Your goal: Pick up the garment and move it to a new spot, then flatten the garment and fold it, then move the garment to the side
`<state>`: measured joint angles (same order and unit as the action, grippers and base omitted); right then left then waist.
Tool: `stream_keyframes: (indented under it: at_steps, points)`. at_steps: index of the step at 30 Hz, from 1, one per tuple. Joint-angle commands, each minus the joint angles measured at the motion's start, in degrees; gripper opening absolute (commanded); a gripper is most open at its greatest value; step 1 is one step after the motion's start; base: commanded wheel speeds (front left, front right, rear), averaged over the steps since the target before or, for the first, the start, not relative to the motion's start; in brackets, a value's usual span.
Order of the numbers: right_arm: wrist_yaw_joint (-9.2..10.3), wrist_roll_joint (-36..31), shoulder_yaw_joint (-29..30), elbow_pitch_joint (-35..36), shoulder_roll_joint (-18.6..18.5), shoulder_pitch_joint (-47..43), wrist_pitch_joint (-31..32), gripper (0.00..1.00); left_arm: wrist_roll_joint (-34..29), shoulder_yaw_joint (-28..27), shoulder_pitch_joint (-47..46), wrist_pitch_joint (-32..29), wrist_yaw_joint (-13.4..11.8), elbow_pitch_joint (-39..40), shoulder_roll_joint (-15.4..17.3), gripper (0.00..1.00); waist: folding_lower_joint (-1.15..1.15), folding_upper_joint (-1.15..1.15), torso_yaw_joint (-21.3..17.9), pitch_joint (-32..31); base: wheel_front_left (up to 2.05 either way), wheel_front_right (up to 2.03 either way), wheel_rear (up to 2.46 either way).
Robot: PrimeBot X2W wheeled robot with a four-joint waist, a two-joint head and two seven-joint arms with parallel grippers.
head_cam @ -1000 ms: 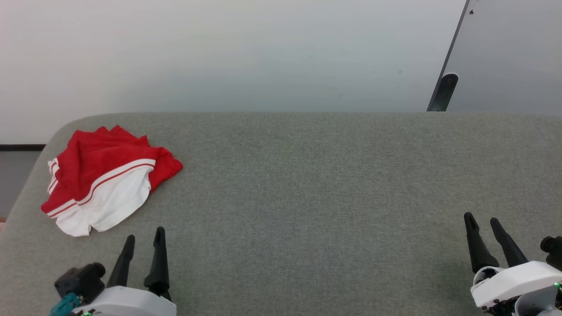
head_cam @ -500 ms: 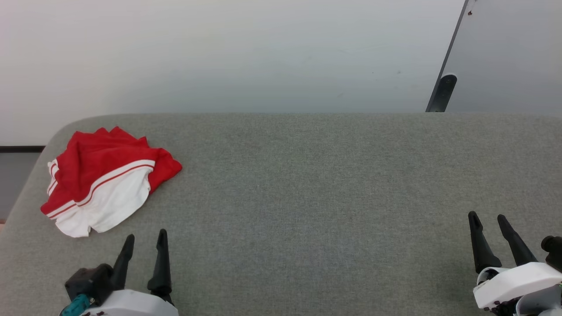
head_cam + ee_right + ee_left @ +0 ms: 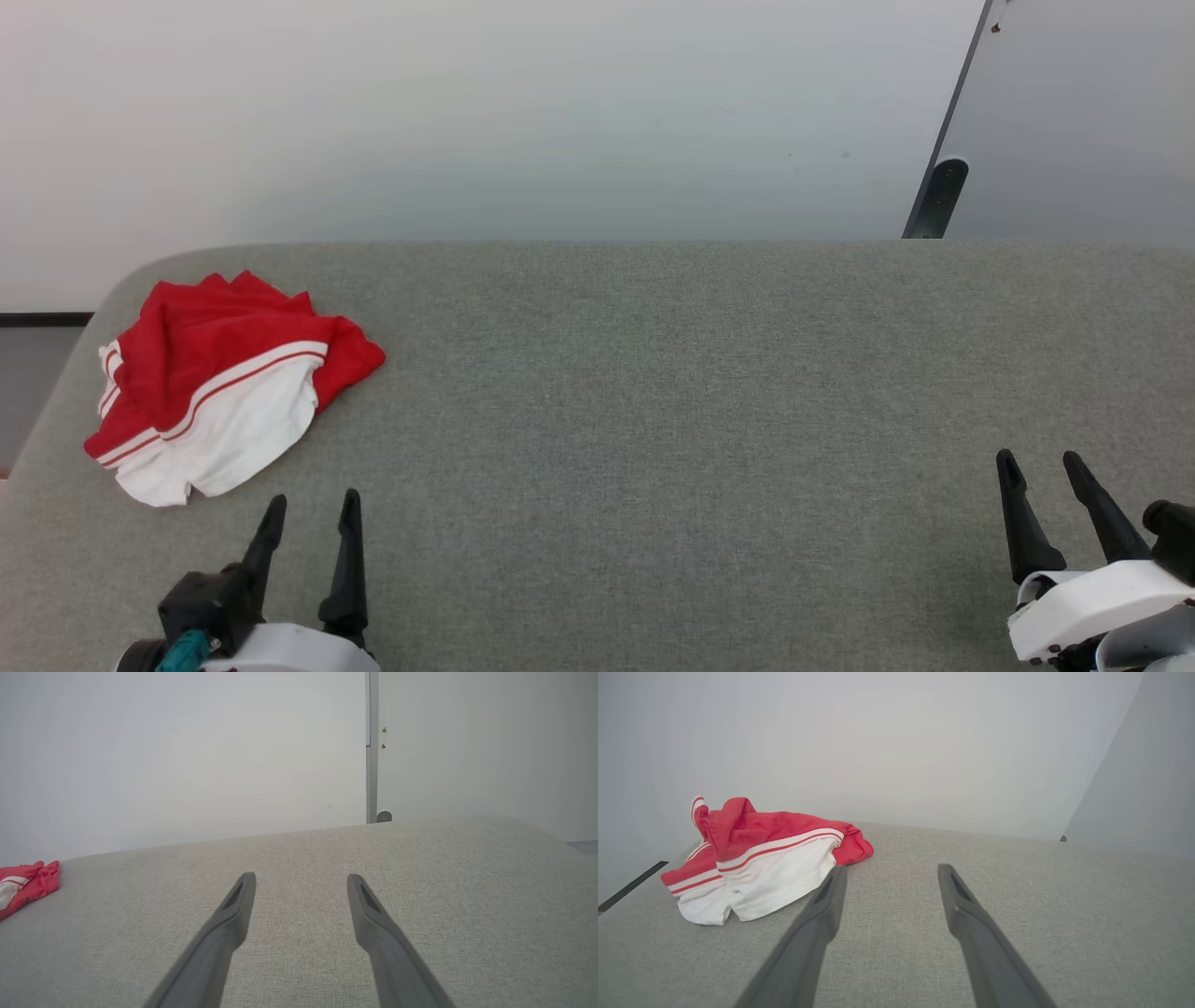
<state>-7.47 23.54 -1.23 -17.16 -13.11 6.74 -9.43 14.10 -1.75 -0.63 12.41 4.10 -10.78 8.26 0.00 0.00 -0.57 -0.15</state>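
Since a second ago the left gripper (image 3: pixel 313 497) has slid slightly back toward the near edge of the grey counter (image 3: pixel 653 373), and the right gripper (image 3: pixel 1037 455) has edged outward. Both have their fingers spread apart, holding nothing. The garment (image 3: pixel 215 373) lies crumpled near the counter's far left corner, ahead of the left gripper and untouched.

Grey fabric-covered surface (image 3: pixel 653 420), plain white wall (image 3: pixel 467 112) behind it, grey panel (image 3: pixel 1074 112) at far right

place: possibly a lab test room | cues: grey fabric-covered table (image 3: pixel 653 373), bare white wall (image 3: pixel 467 112), grey panel (image 3: pixel 1083 112)
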Motion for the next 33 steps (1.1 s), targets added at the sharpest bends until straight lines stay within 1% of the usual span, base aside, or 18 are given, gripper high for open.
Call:
stream_keyframes:
  at_steps: [1, 15, 22, 24, 27, 33]
  points:
    - [-0.04, -1.29, -0.03, 0.25, -0.41, 0.51, -0.41, 1.00, -1.41, 0.10, 0.30, 0.51, 0.12, 0.27, 0.35, 1.00, 0.00, 0.00, -0.01, -0.01, 0.00, 0.00, 0.00]
    - [-0.04, -6.11, 0.66, 0.08, -0.41, 0.33, -2.00, 1.00, -6.80, -0.20, 0.82, 2.03, 0.38, -0.11, 0.42, 1.00, 0.00, 0.00, -0.32, -0.05, 0.00, 0.00, 0.00]
    - [-0.04, -7.95, 1.02, 0.35, -0.24, -0.03, -2.65, 1.00, -8.99, -0.02, 1.00, 2.69, 0.49, -0.24, 0.46, 1.00, 0.00, 0.00, 0.26, -0.05, 0.00, 0.00, 0.00]
    - [-0.04, -8.56, 1.16, 0.21, -0.28, -0.19, -2.82, 1.00, -9.88, 0.09, 0.98, 2.86, 0.57, -0.32, 0.46, 1.00, 0.00, 0.00, 0.84, -0.08, 0.00, 0.00, 0.00]
    - [-0.04, -8.02, 1.00, 0.04, -0.13, -0.60, -2.88, 1.00, -9.38, -0.12, 1.09, 2.75, 0.62, -0.37, 0.22, 1.00, 0.00, 0.00, 2.08, -0.25, 0.00, 0.00, 0.00]
    - [-0.04, -7.51, 0.55, -0.32, -0.25, -1.06, -3.08, 1.00, -8.76, -0.45, 1.84, 2.74, 0.39, -0.80, -0.11, 1.00, 0.00, 0.00, 6.57, -0.75, 0.00, 0.00, 0.00]
